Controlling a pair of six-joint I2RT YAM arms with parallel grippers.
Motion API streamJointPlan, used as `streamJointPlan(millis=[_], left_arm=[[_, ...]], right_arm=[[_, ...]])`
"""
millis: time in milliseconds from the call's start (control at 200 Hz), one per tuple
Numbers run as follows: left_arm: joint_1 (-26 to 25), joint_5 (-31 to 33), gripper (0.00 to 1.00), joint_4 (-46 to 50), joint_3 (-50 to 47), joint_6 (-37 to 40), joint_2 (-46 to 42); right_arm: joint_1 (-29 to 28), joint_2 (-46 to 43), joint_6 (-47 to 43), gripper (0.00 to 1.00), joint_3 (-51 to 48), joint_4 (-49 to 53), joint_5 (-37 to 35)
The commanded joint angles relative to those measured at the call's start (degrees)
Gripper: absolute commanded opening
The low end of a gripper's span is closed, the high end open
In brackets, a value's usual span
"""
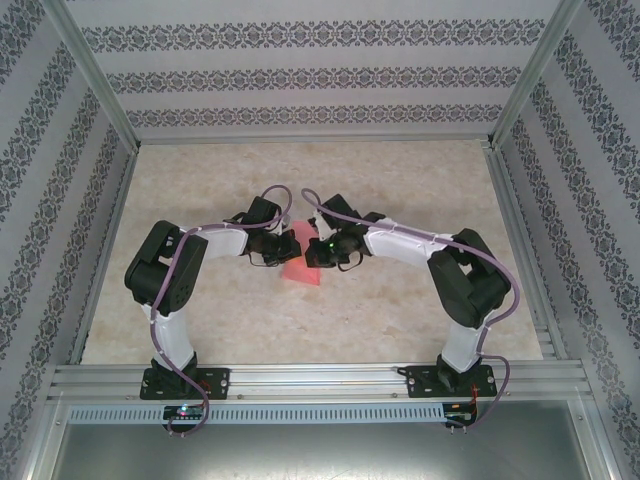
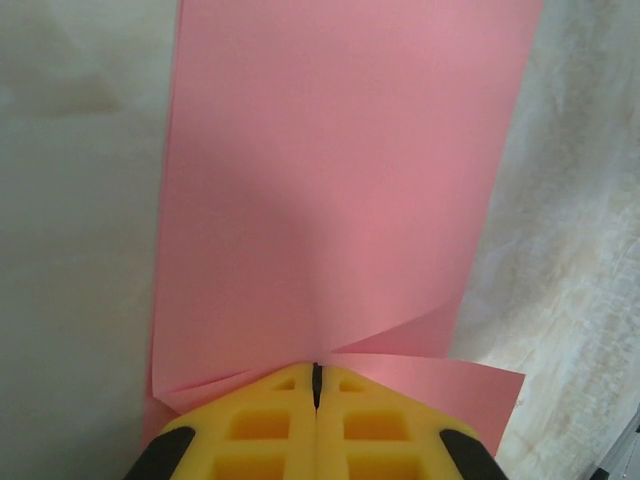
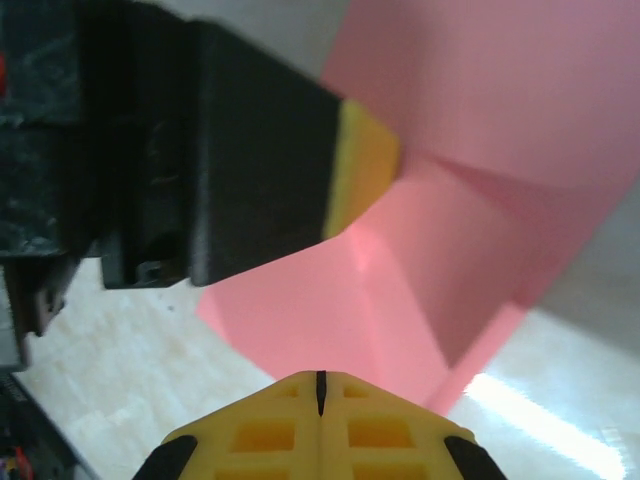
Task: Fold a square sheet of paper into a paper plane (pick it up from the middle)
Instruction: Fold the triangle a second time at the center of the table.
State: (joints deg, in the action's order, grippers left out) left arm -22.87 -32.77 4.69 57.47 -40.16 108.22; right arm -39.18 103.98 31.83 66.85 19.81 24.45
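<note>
1. Left end effector (image 2: 317, 375): chunky yellow fingers with a waffle-grid moulding and black backing. They're squeezed together down to a hairline seam, with the edge of the sheet of paper (image 2: 340, 180) nipped right at the tips.
2. Right end effector (image 3: 320, 385): same yellow gridded fingers, also clamped tight, hovering empty above the paper's near edge.
3. The paper is thin, matte, plain salmon-pink. From the left wrist it runs away as a long smooth panel with straight sides, plus a little curled flap next to the pinch.
4. From the right wrist it looks more folded, with overlapping layers, sharp diagonal creases and an angular flap. The other end effector's blocky black body and yellow pad press on it from the upper left.
5. From overhead, the two end effectors meet nearly tip to tip over the middle of the surface (image 1: 400, 190). The paper sits between them, a pink corner pointing toward the arm bases. Can't tell if that corner touches down.
6. The surface is pale beige with a marbled pattern. Around it are ornate patterned walls (image 1: 300, 75) and a ribbed aluminium rail (image 1: 320, 380) under the bases.
</note>
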Motion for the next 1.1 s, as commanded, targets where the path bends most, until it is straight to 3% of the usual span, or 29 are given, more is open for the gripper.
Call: streamJointPlan(millis=[0, 1099], left_arm=[[-0.7, 4.5, 0.00, 7.1, -3.7, -0.8, 2.4], [-0.6, 4.8, 0.00, 5.0, -5.8, -3.2, 2.3]], right_arm=[[-1.6, 0.9, 6.8, 0.00, -0.8, -1.8, -2.3], [-2.6, 10.4, 9.1, 0.00, 4.0, 1.1, -7.2]])
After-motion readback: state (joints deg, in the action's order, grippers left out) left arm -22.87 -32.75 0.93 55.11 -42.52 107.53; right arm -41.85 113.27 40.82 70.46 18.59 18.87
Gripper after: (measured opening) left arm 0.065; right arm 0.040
